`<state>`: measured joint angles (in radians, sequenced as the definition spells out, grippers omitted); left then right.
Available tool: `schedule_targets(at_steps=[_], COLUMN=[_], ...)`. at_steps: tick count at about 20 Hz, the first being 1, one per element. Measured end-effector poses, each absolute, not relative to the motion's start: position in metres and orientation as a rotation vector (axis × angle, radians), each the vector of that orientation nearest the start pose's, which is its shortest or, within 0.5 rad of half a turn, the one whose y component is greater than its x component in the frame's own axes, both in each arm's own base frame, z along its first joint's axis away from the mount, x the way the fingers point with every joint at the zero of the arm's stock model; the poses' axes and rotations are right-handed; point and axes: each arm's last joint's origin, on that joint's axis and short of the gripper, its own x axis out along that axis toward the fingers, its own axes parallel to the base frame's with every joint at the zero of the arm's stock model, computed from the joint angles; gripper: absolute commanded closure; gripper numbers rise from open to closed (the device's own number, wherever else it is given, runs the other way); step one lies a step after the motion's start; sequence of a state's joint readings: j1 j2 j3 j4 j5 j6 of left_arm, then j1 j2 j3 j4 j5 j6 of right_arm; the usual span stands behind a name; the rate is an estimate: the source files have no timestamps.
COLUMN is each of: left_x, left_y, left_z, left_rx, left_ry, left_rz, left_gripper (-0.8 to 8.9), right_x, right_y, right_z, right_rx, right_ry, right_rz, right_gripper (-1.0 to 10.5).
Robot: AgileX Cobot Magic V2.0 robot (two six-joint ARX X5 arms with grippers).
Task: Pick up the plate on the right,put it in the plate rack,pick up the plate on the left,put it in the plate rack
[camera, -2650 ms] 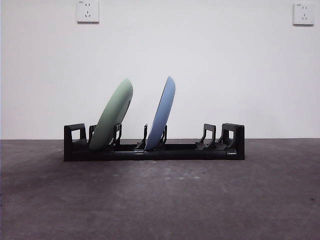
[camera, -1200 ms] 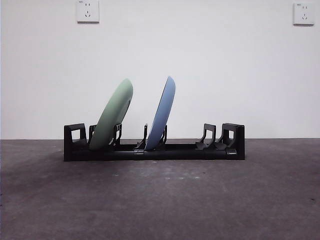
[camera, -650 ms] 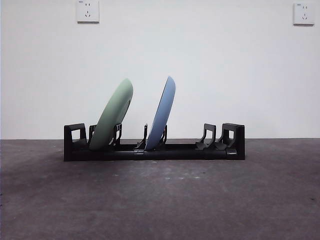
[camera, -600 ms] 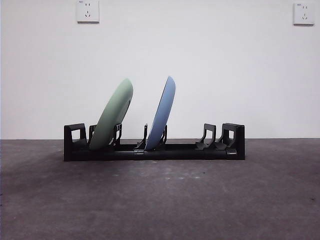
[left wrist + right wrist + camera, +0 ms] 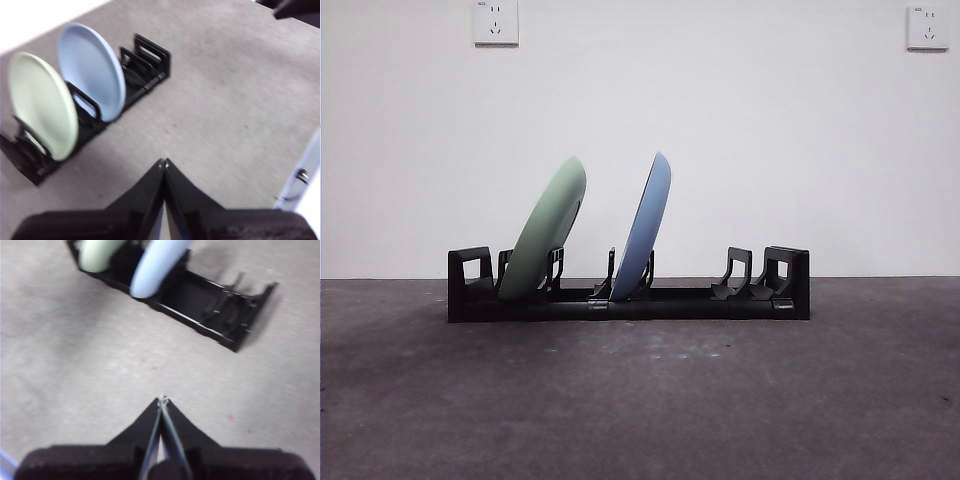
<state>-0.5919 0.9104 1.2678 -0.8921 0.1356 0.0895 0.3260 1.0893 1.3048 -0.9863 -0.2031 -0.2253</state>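
The black plate rack [image 5: 628,298] stands across the middle of the table. A pale green plate [image 5: 544,232] leans in a slot near its left end and a light blue plate [image 5: 645,228] leans in a middle slot. Both plates show in the left wrist view, green [image 5: 42,104] and blue [image 5: 92,67], in the rack [image 5: 140,75]. My left gripper [image 5: 163,162] is shut and empty, held above bare table well away from the rack. My right gripper [image 5: 161,400] is shut and empty too, back from the rack [image 5: 210,307], the blue plate [image 5: 157,265] and the green plate [image 5: 97,252].
The rack's right-hand slots [image 5: 745,275] hold nothing. Grey table surface [image 5: 640,400] stretches in front of the rack. A white wall with two sockets [image 5: 495,22] stands behind. Neither arm shows in the front view.
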Motion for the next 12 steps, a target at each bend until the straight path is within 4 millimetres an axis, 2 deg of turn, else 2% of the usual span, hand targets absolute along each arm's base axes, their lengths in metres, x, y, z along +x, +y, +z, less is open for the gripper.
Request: schedule_targets(at_steps=[4, 7, 9, 12], left_x=[0.130, 0.128, 0.122, 0.110], left_y=[-0.086, -0.069, -0.055, -0.038], left_z=[0.422, 0.432, 0.426, 0.401], left_rx=[0.236, 0.246, 0.253, 0.292], left_ry=[0.283, 0.178, 0.104, -0.188], left_rz=[-0.717, -0.630, -0.604, -0.569], left_gripper=[8.18, 8.18, 8.17, 8.18], right_x=[0.181, 0.181, 0.181, 0.181], right_y=[0.067, 0.067, 0.067, 0.067], right_z=[0.381, 0.381, 0.381, 0.381], right_rx=[-0.266, -0.267, -0.267, -0.267], right_ry=[0.720, 0.720, 0.720, 0.720], right_rz=[0.566, 0.565, 0.565, 0.565], right_gripper=[9.5, 9.5, 9.5, 9.5])
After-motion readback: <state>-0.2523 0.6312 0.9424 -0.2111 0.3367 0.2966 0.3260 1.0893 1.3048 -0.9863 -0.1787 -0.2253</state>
